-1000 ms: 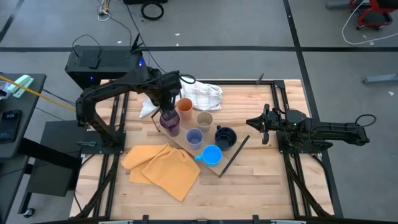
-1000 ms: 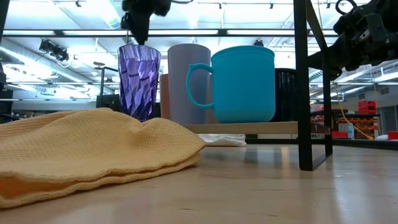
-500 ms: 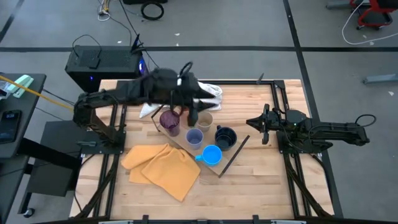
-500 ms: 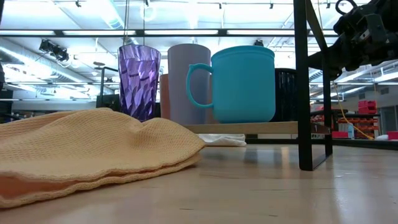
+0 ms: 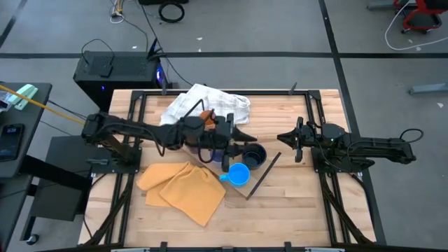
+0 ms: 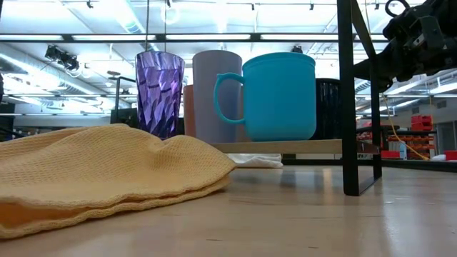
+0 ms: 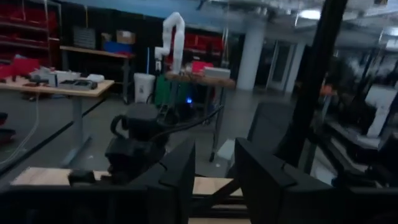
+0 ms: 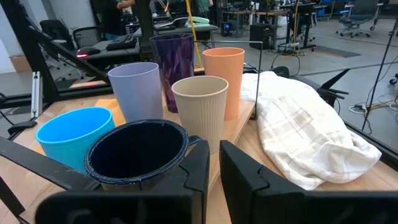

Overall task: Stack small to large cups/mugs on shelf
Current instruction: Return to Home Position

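Observation:
Six cups stand upright on their bases on the light-wood shelf (image 8: 239, 124): dark purple (image 8: 174, 59), orange (image 8: 224, 78), tan (image 8: 199, 106), lavender (image 8: 135, 90), bright blue mug (image 8: 73, 134) and dark navy mug (image 8: 137, 152). My left arm lies stretched over the cups, and its gripper (image 5: 245, 133) is open above them, pointing toward the table's right and touching nothing. It hides the purple, lavender and tan cups in the high view. My right gripper (image 5: 283, 138) waits right of the shelf, fingers almost together, facing the cups.
A white checked cloth (image 5: 206, 101) lies on the table behind the cups. A yellow-orange cloth (image 5: 183, 187) lies crumpled in front of the shelf toward the left. The shelf's black wire frame (image 5: 262, 175) runs slantwise by the blue mug. Bare wood shows at the table's near right.
My left gripper has left the purple cup's rim, risen, and swung toward the table's right, so the arm now lies stretched out over the cups. The purple cup has stayed upright on the shelf.

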